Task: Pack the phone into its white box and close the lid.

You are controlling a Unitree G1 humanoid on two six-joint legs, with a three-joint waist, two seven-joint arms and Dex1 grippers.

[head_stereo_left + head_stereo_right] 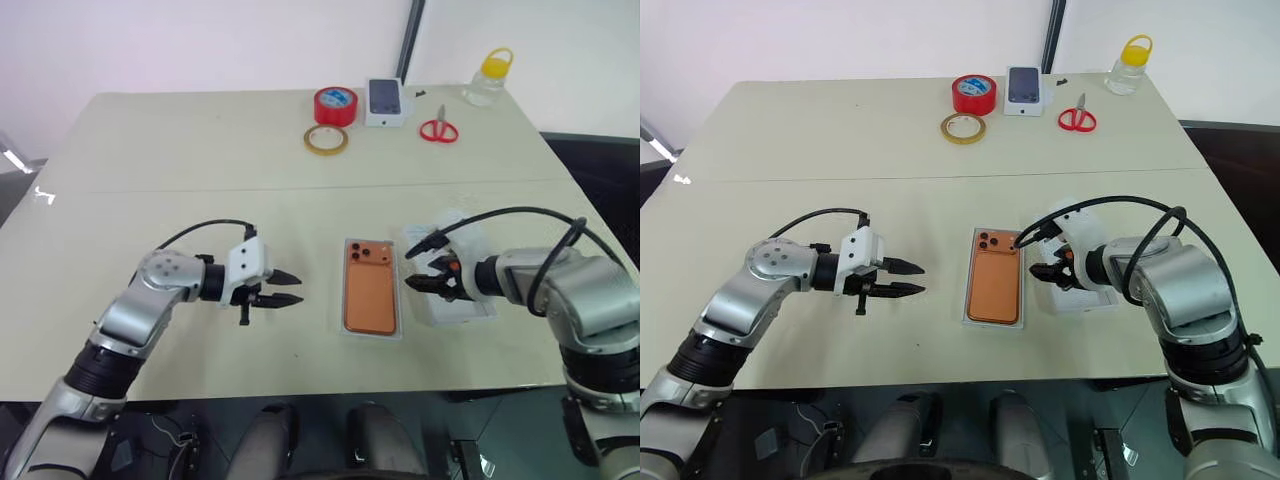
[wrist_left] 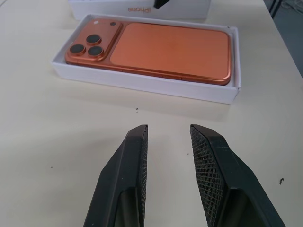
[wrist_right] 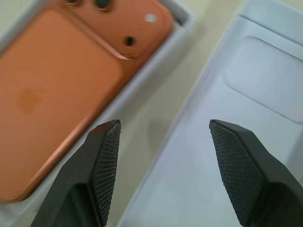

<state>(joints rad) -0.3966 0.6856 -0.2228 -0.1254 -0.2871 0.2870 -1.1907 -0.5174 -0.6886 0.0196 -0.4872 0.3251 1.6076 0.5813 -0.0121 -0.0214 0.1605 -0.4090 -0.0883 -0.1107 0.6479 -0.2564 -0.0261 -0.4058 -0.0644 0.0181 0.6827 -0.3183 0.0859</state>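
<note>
The phone (image 1: 370,289), centre frame, lies in the white box (image 2: 142,84); left gripper (image 1: 290,288) narrowly parted, right gripper (image 3: 163,165) wide, both empty.

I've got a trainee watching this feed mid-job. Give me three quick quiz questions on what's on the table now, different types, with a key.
1. True or false: the phone already lies in the white box, orange back up.
2. The right gripper hovers with open jaws over: A) the red tape roll, B) the edge of the lid, C) the scissors.
3. Fill in: the left gripper holds ____.

Key: 1 true; 2 B; 3 nothing, its fingers are apart over bare table.
</note>
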